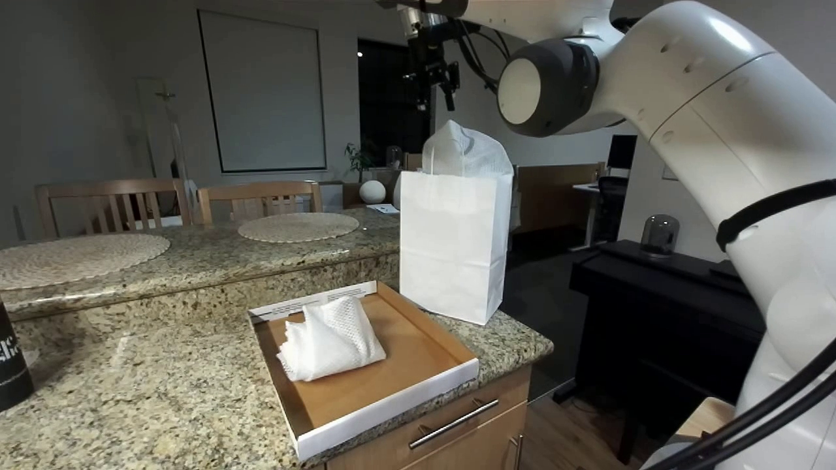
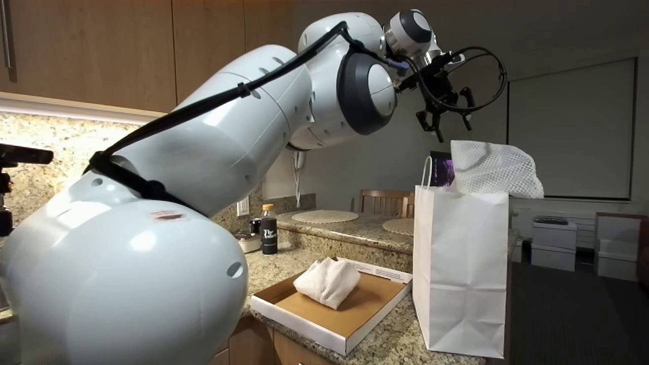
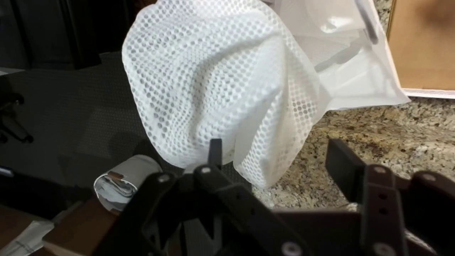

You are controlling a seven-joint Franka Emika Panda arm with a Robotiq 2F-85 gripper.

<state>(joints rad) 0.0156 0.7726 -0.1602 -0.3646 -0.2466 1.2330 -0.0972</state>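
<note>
Hovering pincer (image 1: 435, 108): in both exterior views it hangs a little above a white paper bag (image 1: 447, 241), fingers spread well apart, nothing between them, seemingly touching nothing.
Nearest cloth: a white mesh cloth (image 3: 213, 81), just below the fingertips, its lower part down in the bag and its upper part standing out past the rim.
Work so far: a folded mesh bundle (image 1: 336, 339) still lies in a shallow cardboard tray (image 1: 418, 333); the cloth in the bag is ungripped and partly out, and looks just released there, so the bundle looks like the part left to handle.
Look of the mesh: thin, soft and bright, covered in small round holes; in the wrist view a ridge curves across it and the edge folds into a loose corner.
Paper bag: upright, lightly creased, with a pale looped handle (image 2: 428, 170) at the rim.
Tray: just beside the bag, brown inside with low white outer walls; the bundle rests on its base.
Granite worktop (image 1: 163, 391): speckled, carrying bag and tray near its corner; a dark bottle (image 2: 269, 243) with a yellow cap stands farther along.
Raised ledge (image 1: 215, 254): beyond the tray, bearing two round woven placemats (image 1: 300, 226), with wooden chairs (image 1: 258, 190) behind.
</note>
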